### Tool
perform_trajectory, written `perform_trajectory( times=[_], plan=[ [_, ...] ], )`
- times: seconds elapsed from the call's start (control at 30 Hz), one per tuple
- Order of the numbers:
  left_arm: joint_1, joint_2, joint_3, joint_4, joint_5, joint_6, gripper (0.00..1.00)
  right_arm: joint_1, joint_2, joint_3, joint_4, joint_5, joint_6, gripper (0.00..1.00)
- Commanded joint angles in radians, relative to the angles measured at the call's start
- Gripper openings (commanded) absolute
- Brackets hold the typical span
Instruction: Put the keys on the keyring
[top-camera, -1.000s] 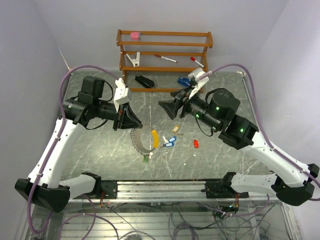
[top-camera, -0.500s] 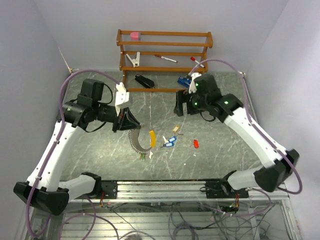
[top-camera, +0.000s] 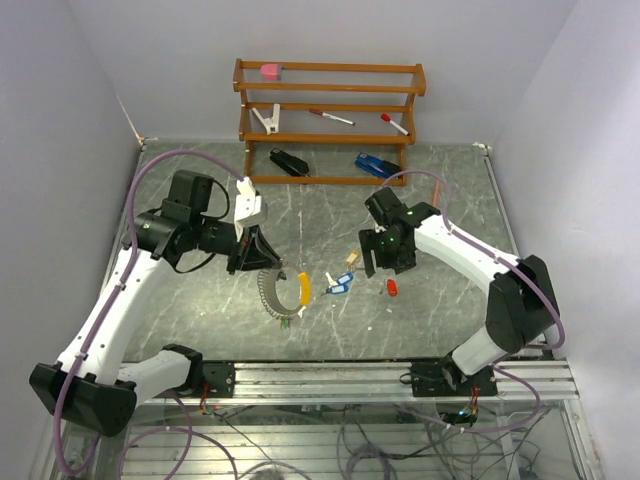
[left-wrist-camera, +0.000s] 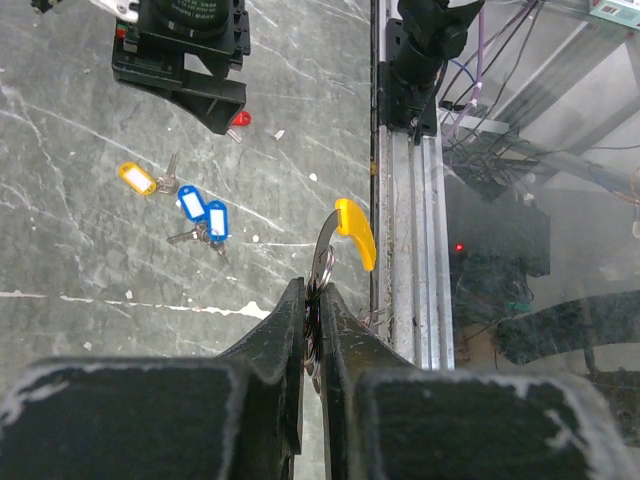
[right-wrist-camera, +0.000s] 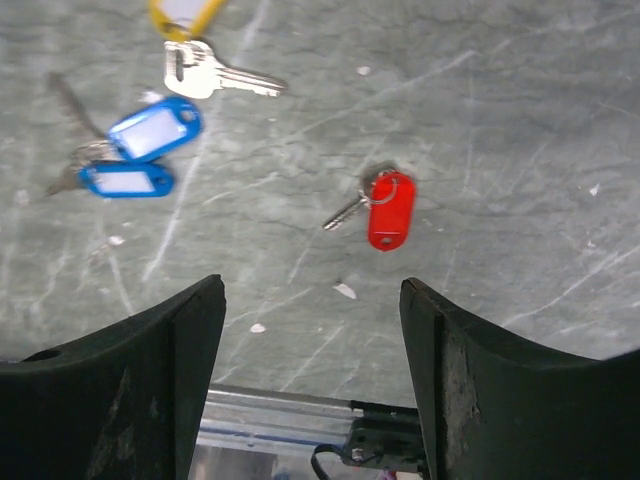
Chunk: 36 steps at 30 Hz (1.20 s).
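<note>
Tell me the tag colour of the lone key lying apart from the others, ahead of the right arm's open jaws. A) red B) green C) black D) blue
A: the right wrist view shows the red-tagged key alone ahead of the open jaws, with the two blue-tagged keys lying together farther left.

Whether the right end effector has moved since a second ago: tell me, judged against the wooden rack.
Yes. The right end effector has moved away from the wooden rack, toward the table's near edge, and is now close to the red-tagged key.
</note>
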<state>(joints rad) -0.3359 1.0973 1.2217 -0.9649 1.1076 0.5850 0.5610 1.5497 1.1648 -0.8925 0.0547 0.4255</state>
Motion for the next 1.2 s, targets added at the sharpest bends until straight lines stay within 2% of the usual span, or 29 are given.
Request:
perform_trajectory(
  times=[0.0, 0.33, 0.53, 0.77, 1.17],
  plan=[
    [-0.004, -0.01, -0.024, 0.057, 0.062, -0.007, 0.07, -0.02, 0.044, -0.043, 0.012, 0.067, 0.019, 0.69],
    [-0.005, -0.003, -0.019, 0.058, 0.06, -0.012, 0.07, -0.037, 0.138, -0.063, 0.079, 0.091, -0.034, 0.54],
    [-0.004, -0.006, -0.027, 0.089, 0.061, -0.049, 0.07, -0.044, 0.188, -0.066, 0.095, 0.118, -0.07, 0.49],
    [-0.004, 0.001, -0.024, 0.085, 0.057, -0.05, 0.07, -0.045, 0.218, -0.072, 0.116, 0.125, -0.088, 0.43],
    [-0.003, 0.007, -0.021, 0.084, 0.057, -0.051, 0.07, -0.044, 0.23, -0.095, 0.14, 0.113, -0.111, 0.24]
  ],
)
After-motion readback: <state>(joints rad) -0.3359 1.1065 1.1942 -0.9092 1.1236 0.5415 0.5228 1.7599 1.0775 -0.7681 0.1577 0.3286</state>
